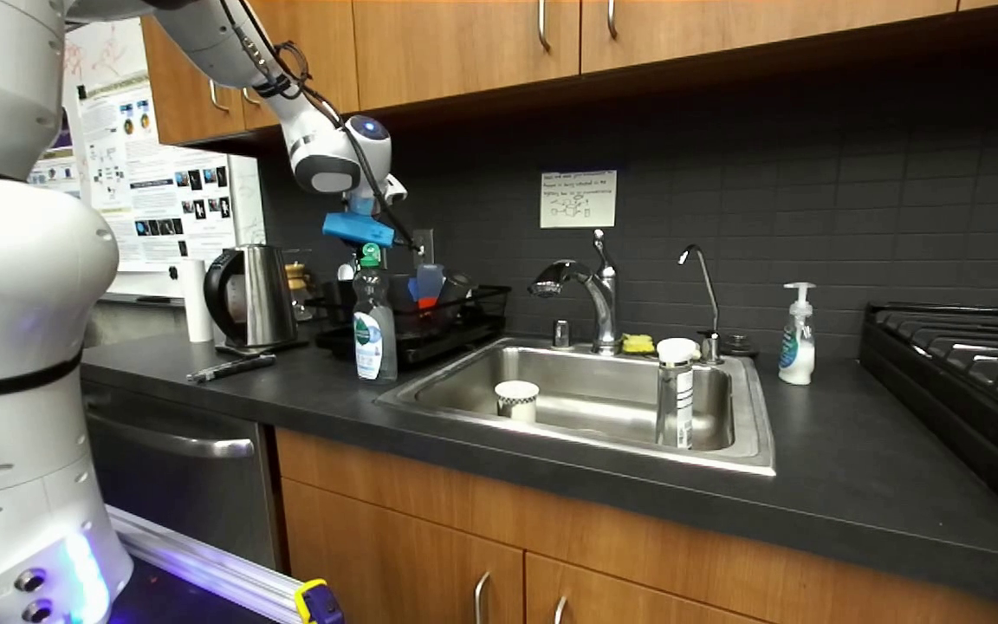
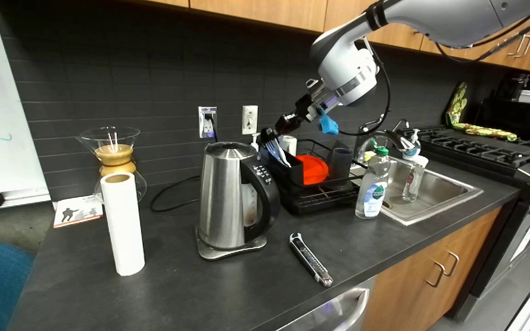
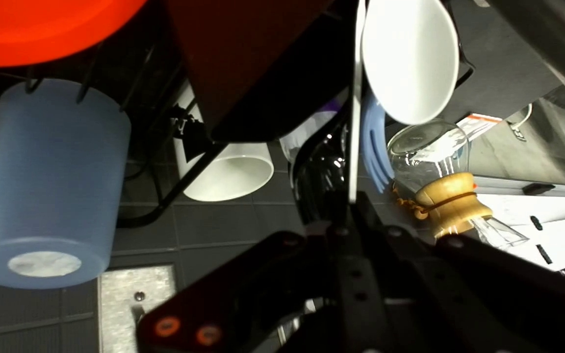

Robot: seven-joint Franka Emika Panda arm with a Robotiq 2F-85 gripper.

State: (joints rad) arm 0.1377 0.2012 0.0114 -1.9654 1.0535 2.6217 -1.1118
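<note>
Wrist view, the gripper was pinched nearly together on a thin pale utensil seen edge-on, its length ran by a black utensil holder, a blue fork and white spoon stood just beside.

Steel kettle near white roll; soap bottle beside sink; utility knife on counter

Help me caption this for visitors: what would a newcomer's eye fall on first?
Probably the arm stretched over the counter, its gripper shut on what looks like a thin white utensil. Next come the red dish in the rack and the kettle beside that rack.
</note>
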